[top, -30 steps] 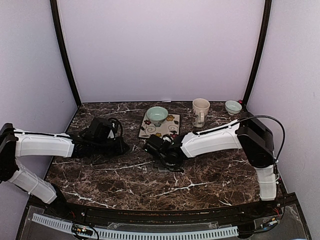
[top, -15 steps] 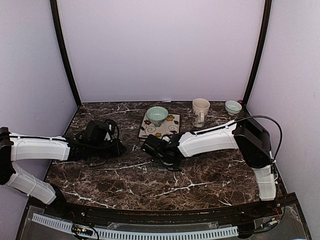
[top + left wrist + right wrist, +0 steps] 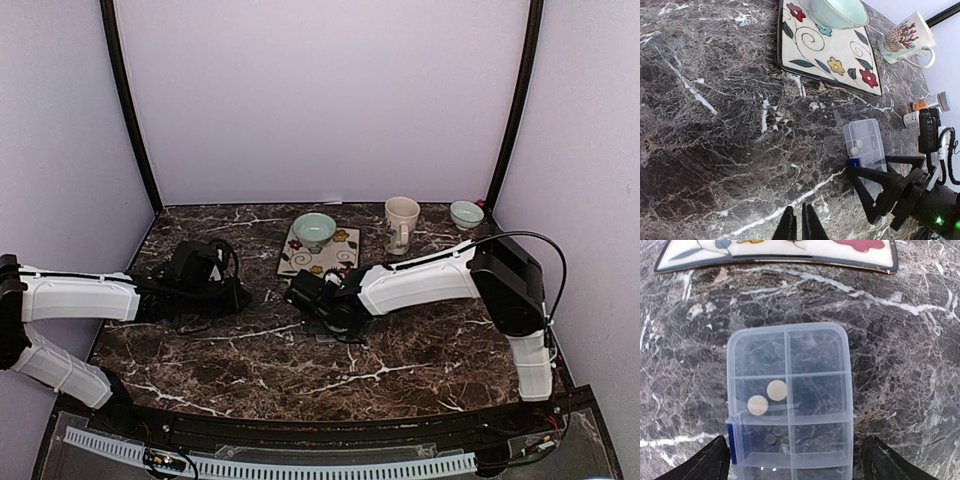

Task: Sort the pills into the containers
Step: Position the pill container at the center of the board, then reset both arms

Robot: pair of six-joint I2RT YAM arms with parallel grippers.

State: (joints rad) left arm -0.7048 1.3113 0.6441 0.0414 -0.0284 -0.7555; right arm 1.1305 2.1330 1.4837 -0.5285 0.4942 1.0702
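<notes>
- Where the clear pill box (image 3: pixel 790 365) lies flat on the dark marble bench (image 3: pixel 715 150), two round whitish pills (image 3: pixel 777 390) rest just beside each other in one compartment (image 3: pixel 760 397). In the right wrist view it is in the left row, second from the far end.
- Faint small shapes in the next compartment toward the camera are too blurred to name.
- Spread wide, the right pincer (image 3: pixel 796 462) straddles the box's near end and grips nothing. One of its fingers (image 3: pixel 710 462) is just beside the blue latch (image 3: pixel 730 442); I cannot tell whether they touch.
- Well apart to the left, the left pincer (image 3: pixel 797 225) is low over the bench, its fingers almost together with nothing between them.
- Beyond the box a floral plate (image 3: pixel 830 55) carries a pale green bowl (image 3: pixel 837 10).
- A mug (image 3: pixel 902 40), an orange bottle (image 3: pixel 930 102) and a small white bottle (image 3: pixel 911 119) stand further right.
</notes>
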